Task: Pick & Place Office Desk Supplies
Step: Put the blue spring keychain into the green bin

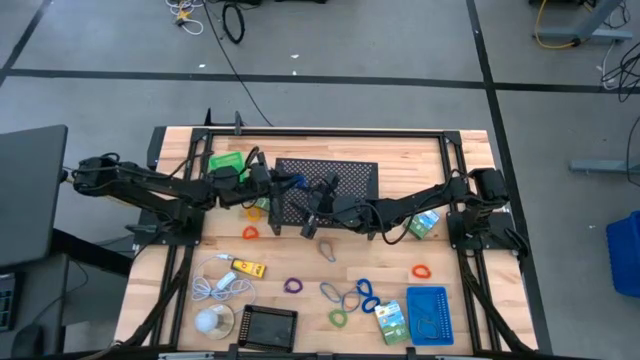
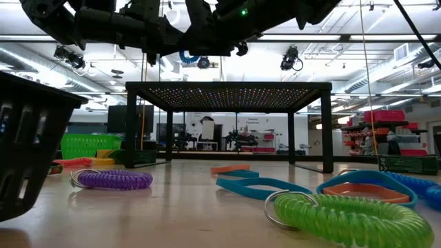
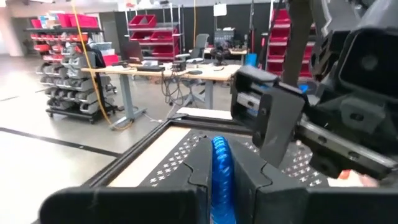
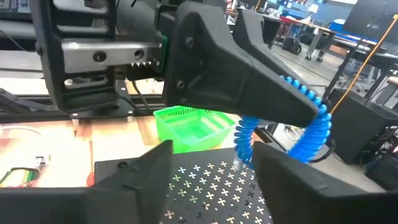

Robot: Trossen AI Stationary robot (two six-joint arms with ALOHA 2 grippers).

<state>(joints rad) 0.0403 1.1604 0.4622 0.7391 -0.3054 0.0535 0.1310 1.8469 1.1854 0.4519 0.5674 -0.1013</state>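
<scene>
My left gripper (image 1: 283, 183) reaches in level from the table's left, high over the black perforated stand (image 1: 345, 172). It is shut on a blue coiled loop (image 4: 311, 127), which also shows in the left wrist view (image 3: 219, 167) and, high up, in the low view (image 2: 189, 56). My right gripper (image 1: 310, 203) comes from the table's right and faces it closely. Its two fingers (image 4: 158, 163) stand open, below and on either side of the loop, touching nothing. My left gripper pinches the blue loop's coil (image 3: 219, 155) between its two fingers, which lie level and come from the table's left. Part of the loop bulges out past the fingertips and droops below them (image 4: 245, 140). The loop is lifted clear above the stand.
Coloured loops (image 1: 345, 297) lie scattered on the near half of the table. A green tray (image 1: 228, 162) sits at the far left, a yellow block (image 1: 248, 266), white cable (image 1: 222, 283), white ball (image 1: 211, 320) and black tray (image 1: 270, 325) near left. A blue tray (image 1: 429, 312) and packets (image 1: 392, 320) lie near right.
</scene>
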